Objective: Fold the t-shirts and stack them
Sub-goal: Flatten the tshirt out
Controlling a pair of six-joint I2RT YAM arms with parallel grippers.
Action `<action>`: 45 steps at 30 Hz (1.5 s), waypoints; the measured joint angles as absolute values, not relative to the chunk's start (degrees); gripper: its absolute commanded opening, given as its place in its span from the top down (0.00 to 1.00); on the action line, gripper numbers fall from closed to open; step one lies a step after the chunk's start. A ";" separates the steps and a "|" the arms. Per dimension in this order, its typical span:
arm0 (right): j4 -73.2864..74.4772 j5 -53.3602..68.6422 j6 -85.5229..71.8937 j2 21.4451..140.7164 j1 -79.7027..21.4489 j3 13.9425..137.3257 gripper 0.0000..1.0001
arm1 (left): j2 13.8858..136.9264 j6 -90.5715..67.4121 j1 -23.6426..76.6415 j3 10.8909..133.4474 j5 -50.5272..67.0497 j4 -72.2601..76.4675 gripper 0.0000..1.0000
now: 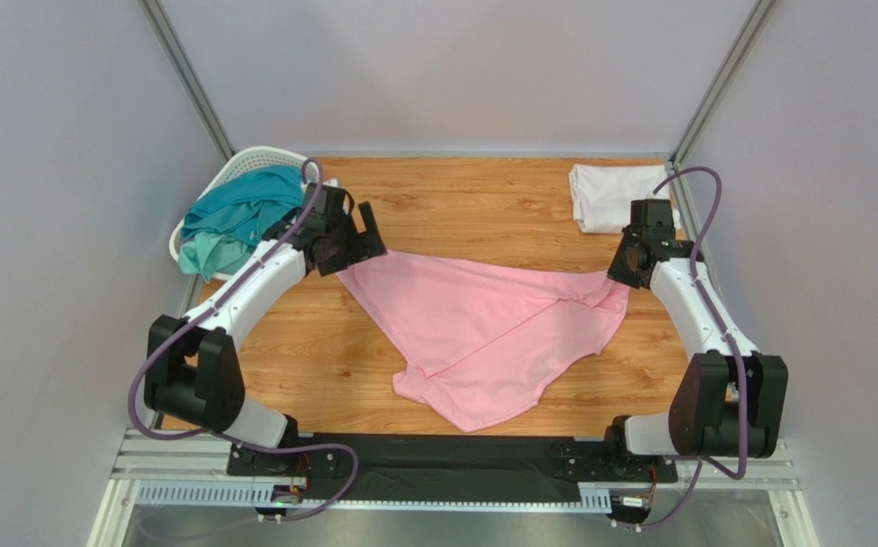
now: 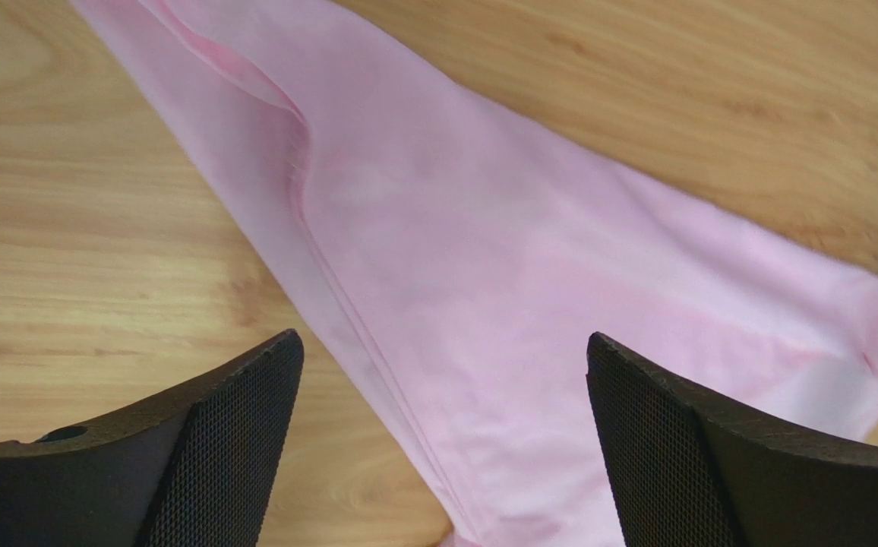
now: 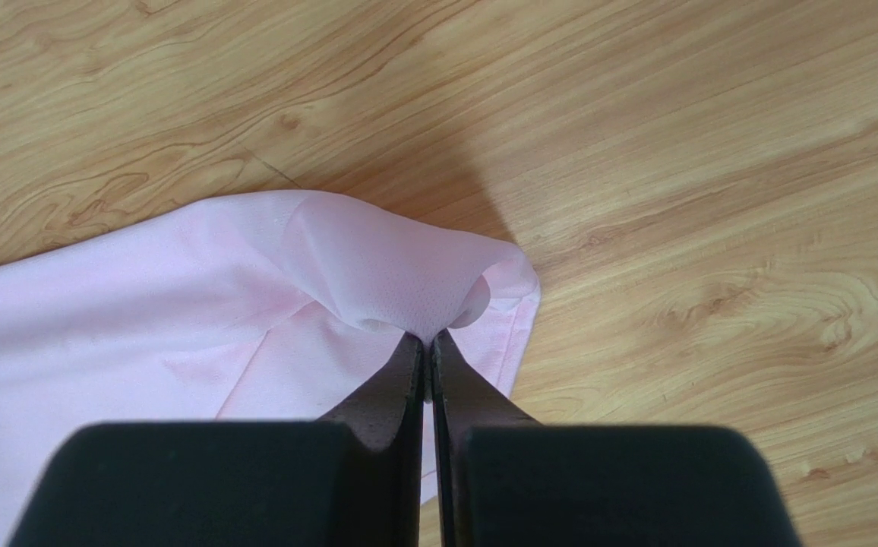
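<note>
1. Currently the pink t-shirt [image 1: 489, 331] lies spread on the wood bench [image 1: 466, 194], in the middle area. It stretches between the two arms, rumpled, with its lower part bunched to a point toward the near edge.
2. Left pincer [image 1: 355, 242] sits at the shirt's left corner with its jaws wide apart. The wrist view shows pink cloth and a seam ridge below the gap, and nothing is pinched. Cannot tell whether the tips touch the cloth.
3. Right pincer [image 3: 427, 342] is at the shirt's right corner, jaws pressed together on a small raised fold of pink cloth. The hemmed edge lies just beside the tips.
4. White t-shirt [image 1: 613, 196] is folded at the far right corner of the bench. It is just beyond the right pincer and apart from the pink one.
5. Teal t-shirt [image 1: 238, 217] is crumpled in the white lattice basket [image 1: 252, 160] at the far left edge, spilling over the rim, beside the left arm.
</note>
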State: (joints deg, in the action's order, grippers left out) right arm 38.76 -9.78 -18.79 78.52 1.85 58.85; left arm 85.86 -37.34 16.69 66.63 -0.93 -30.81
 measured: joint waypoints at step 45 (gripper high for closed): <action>36.97 -5.89 -19.70 76.71 1.85 55.20 0.99 | 89.84 -42.22 50.26 50.87 10.79 -27.66 0.45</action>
